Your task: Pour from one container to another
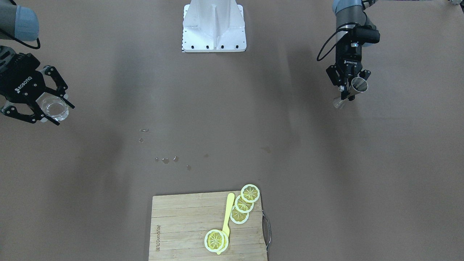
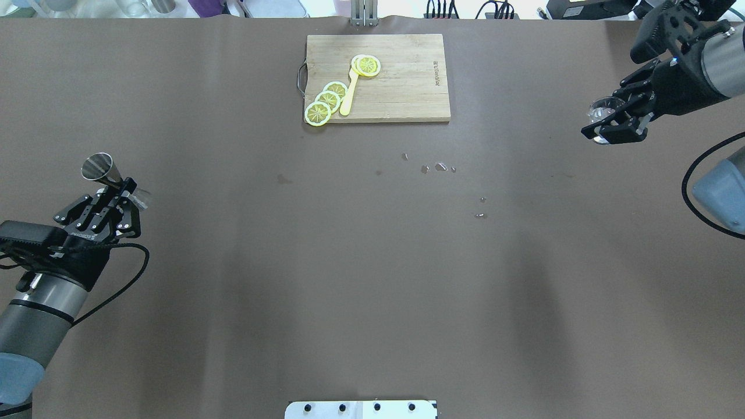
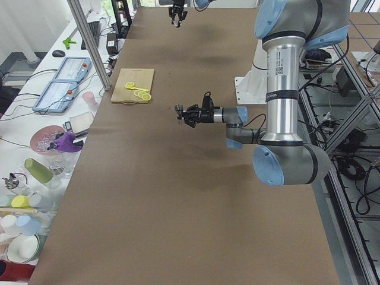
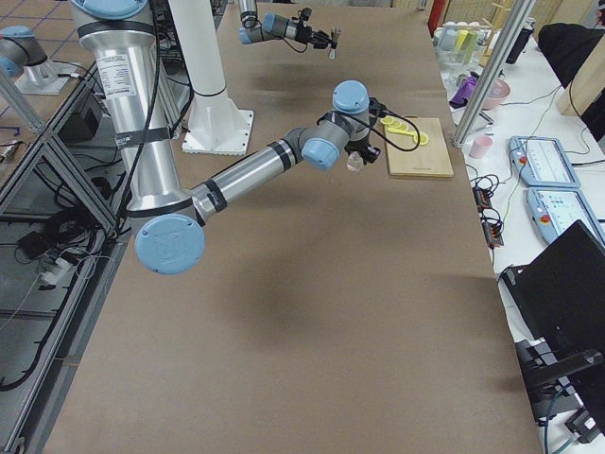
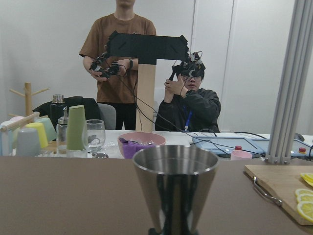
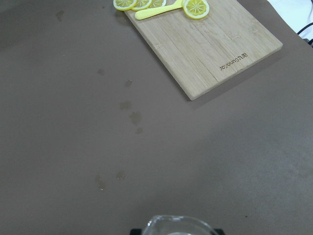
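Observation:
The steel jigger [image 1: 357, 85] is held off the table at its narrow waist, tilted, with my left gripper [image 1: 347, 92] shut on it. In the overhead view the jigger [image 2: 98, 167] sticks out past that gripper [image 2: 126, 192] at the left edge. The left wrist view shows the jigger's [image 5: 176, 188] upper cone close up. The clear glass [image 1: 53, 107] hangs far across the table, my right gripper [image 1: 62, 114] shut around it, mouth up. Overhead, the glass [image 2: 604, 107] and right gripper [image 2: 608, 121] are at the far right. Only the glass's rim [image 6: 176, 224] shows in the right wrist view.
A wooden cutting board [image 2: 407, 87] with lemon slices [image 2: 327, 100] and a yellow utensil [image 2: 348, 96] lies at the table's far middle. Small droplets and wet spots [image 2: 439, 167] dot the brown table between the arms. The white robot base plate [image 1: 214, 36] sits at the near edge.

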Controlling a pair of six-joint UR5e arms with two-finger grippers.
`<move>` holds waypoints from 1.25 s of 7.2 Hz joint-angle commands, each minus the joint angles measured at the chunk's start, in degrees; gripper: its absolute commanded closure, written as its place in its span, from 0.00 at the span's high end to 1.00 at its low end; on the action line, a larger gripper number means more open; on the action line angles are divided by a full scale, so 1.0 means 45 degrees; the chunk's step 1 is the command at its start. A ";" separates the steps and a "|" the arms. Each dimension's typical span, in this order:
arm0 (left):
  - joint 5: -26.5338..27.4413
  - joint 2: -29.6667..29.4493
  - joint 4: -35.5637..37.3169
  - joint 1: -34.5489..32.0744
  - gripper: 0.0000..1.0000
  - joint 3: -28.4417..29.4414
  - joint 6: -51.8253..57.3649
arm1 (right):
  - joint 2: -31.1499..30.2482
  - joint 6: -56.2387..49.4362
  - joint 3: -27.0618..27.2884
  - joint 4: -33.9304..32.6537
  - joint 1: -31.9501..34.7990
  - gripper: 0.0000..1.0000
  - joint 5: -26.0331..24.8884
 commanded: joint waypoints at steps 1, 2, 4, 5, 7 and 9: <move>-0.1897 -0.0342 -0.0004 -0.0053 0.00 -0.0558 0.0776 | -0.0013 0.0000 0.0009 -0.0020 -0.0190 0.00 -0.0059; -0.2447 -0.0635 0.0015 -0.0072 0.00 -0.0558 0.0915 | 0.0007 0.0000 0.0047 -0.0001 -0.0230 0.00 -0.0060; -0.3577 -0.1433 -0.0082 -0.0498 0.00 -0.0558 0.2780 | 0.0104 0.0000 0.0106 0.0019 -0.0426 0.00 -0.0100; -0.4514 -0.2038 -0.0005 -0.0889 0.00 -0.0500 0.3487 | 0.0337 0.0000 0.0068 -0.0001 -0.0677 0.00 -0.0158; -0.7107 -0.3889 0.0965 -0.1883 0.00 -0.0015 0.3865 | 0.0650 -0.0039 0.0126 0.0038 -0.0758 0.00 -0.0276; -0.9414 -0.5726 0.1497 -0.2725 0.00 0.1173 0.3865 | 0.0846 -0.0215 0.0145 0.0019 -0.1515 0.00 -0.0779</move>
